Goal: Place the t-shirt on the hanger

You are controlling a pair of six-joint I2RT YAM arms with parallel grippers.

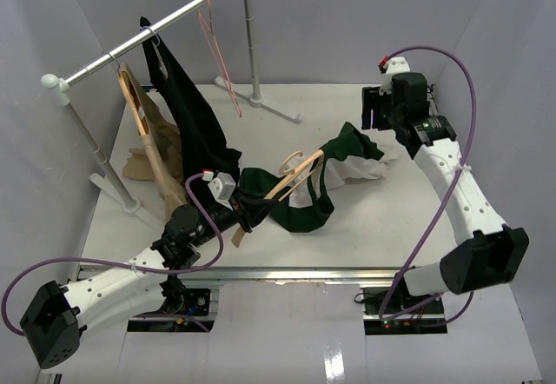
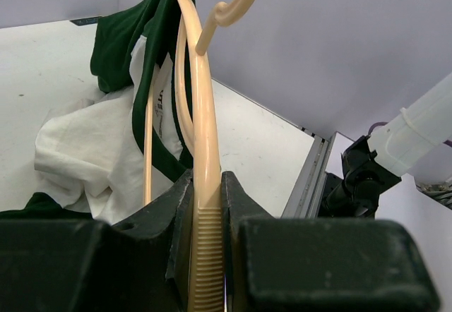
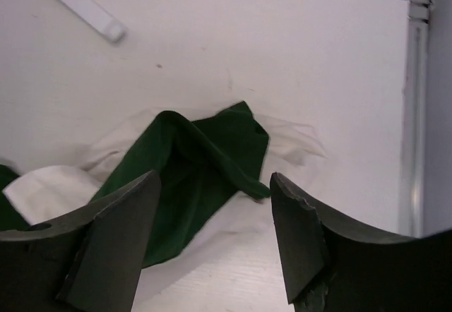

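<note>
The t-shirt, dark green with a cream-white panel, lies crumpled mid-table, partly draped round the wooden hanger. My left gripper is shut on the hanger's lower arm end and holds it slanted up out of the cloth. In the left wrist view the hanger runs up from between the jaws of the left gripper, with the t-shirt hanging over its far arm. My right gripper is open and empty, above the shirt's right end. In the right wrist view the right gripper hovers over the t-shirt.
A clothes rail crosses the back left, its feet on the table. On it hang a black garment, a tan garment on another wooden hanger, and a pink wire hanger. Walls close in on both sides.
</note>
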